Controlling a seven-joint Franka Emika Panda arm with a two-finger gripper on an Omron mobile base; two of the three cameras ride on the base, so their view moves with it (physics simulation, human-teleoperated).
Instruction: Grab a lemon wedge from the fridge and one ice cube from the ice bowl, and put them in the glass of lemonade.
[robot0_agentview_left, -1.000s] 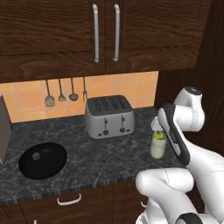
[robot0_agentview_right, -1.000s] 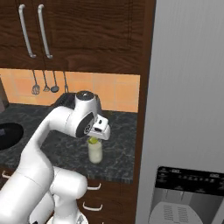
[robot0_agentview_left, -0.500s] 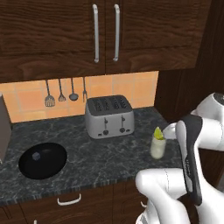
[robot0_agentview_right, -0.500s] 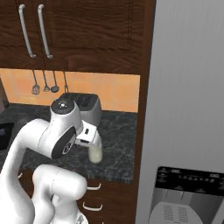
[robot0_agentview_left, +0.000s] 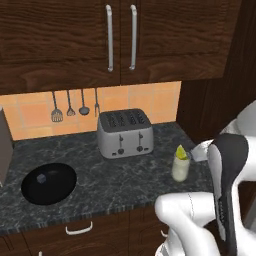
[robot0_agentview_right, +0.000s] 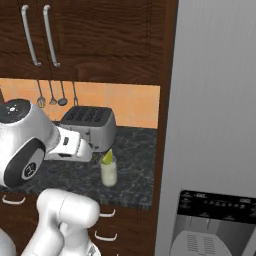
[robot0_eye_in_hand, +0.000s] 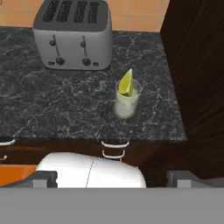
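Your jaws stand wide open with nothing between them; in the hand view the two dark fingertips (robot0_eye_in_hand: 39, 178) sit far apart at the bottom edge, pulled back off the table (robot0_eye_in_hand: 52, 109).

The lemon wedge (robot0_eye_in_hand: 127, 82) is in the glass of lemonade (robot0_eye_in_hand: 127, 100), point sticking up above the rim, leaning on the inner wall. You see the same from the left base view: wedge (robot0_agentview_left: 182, 152) on top of the glass (robot0_agentview_left: 180, 167), near the front right end of the dark stone table (robot0_agentview_left: 115, 175). In the right base view the glass (robot0_agentview_right: 108, 171) with its wedge (robot0_agentview_right: 107, 157) stands just in front of and right of the toaster (robot0_agentview_right: 90, 127).

The toaster (robot0_agentview_left: 125, 132) is behind and left of the glass, well apart from it.

The ice bowl (robot0_agentview_left: 49, 183) sits at the left of the table, well apart from the glass. You can just make out an ice cube in it, left of centre.

The fridge (robot0_agentview_right: 215, 125) fills the right side of the right base view, door closed, dispenser panel (robot0_agentview_right: 214, 230) low down.

Utensils (robot0_agentview_left: 75, 105) hang on the orange tile wall behind the table, cabinet handles (robot0_agentview_left: 121, 37) above.
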